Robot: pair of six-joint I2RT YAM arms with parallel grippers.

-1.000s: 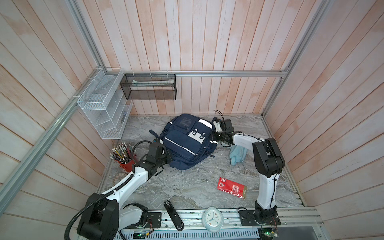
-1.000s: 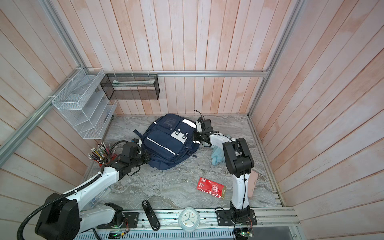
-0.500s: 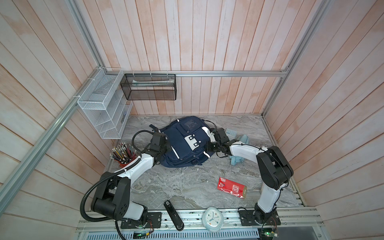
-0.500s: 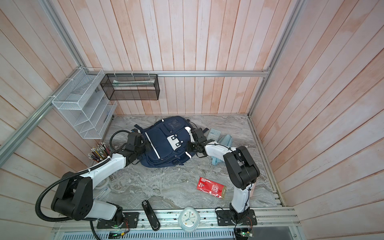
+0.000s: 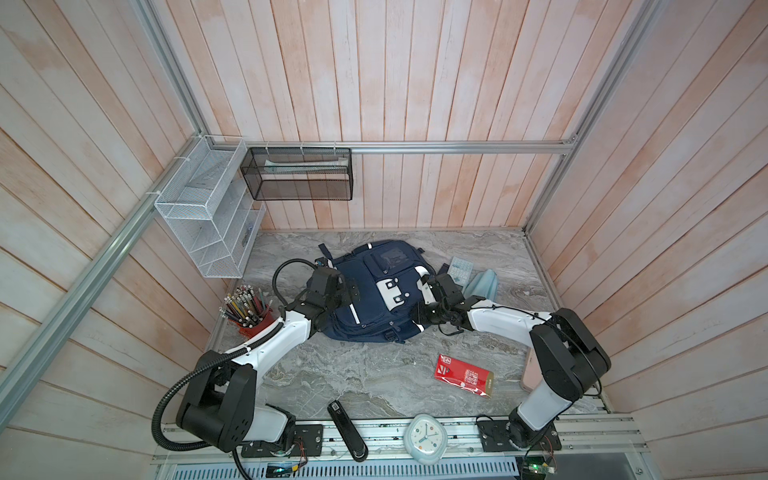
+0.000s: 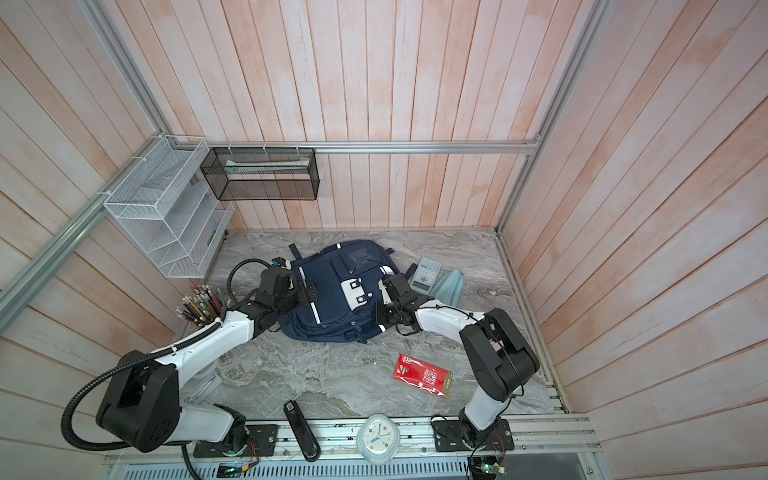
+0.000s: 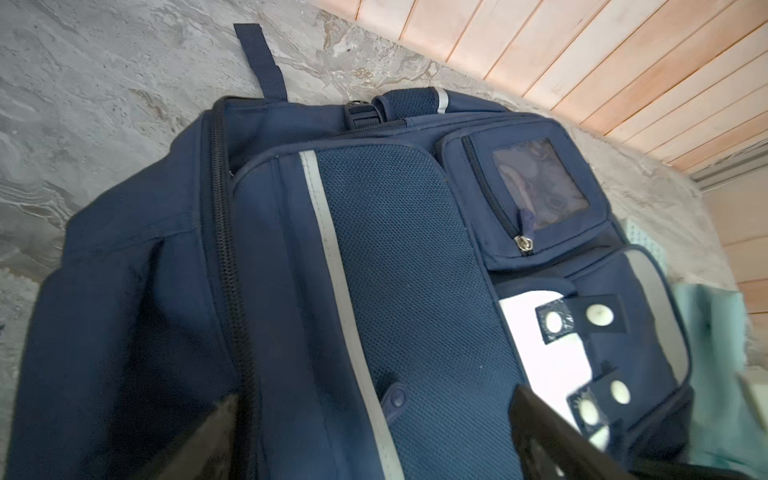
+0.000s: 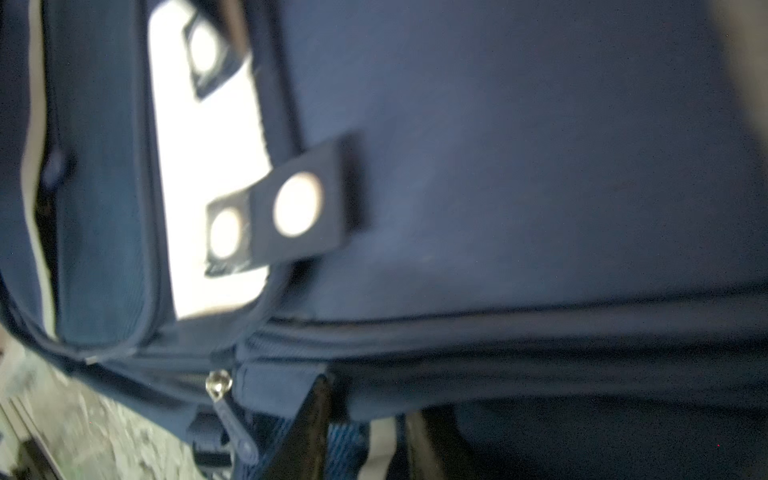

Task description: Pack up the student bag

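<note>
The student bag [image 5: 374, 299] lies flat, front face up, at the middle of the worktop [image 5: 353, 374] and close to its back edge. Its long axis runs from left to right, slightly slanted, with a loose strap pointing to the back.

It is navy fabric with pale reflective stripes, a small windowed pocket near the top and a white flap pocket [image 7: 540, 345] with two snap tabs. It looks zipped and sagging, so probably little is inside.

The left gripper [image 5: 348, 291] hangs over the bag's left side with its fingers [image 7: 540, 432] spread wide and nothing between them. The bag stretches away in front of them, and the main zip track [image 7: 224, 257] runs crosswise just beside them.

The right gripper [image 5: 426, 286] is pressed against the bag's right side. Its wrist view is blurred, but its fingers are a little apart, not pinching fabric. A zip pull [image 8: 218, 386] sits just beside one of them.

Opening the main compartment probably comes next. The left arm is nearer the track and the right is nearer that pull.

A calculator [image 5: 459, 270] and a light-blue pouch [image 5: 484, 282] lie to the bag's right. A red packet [image 5: 463, 376] lies toward the front edge, unpacked.
</note>
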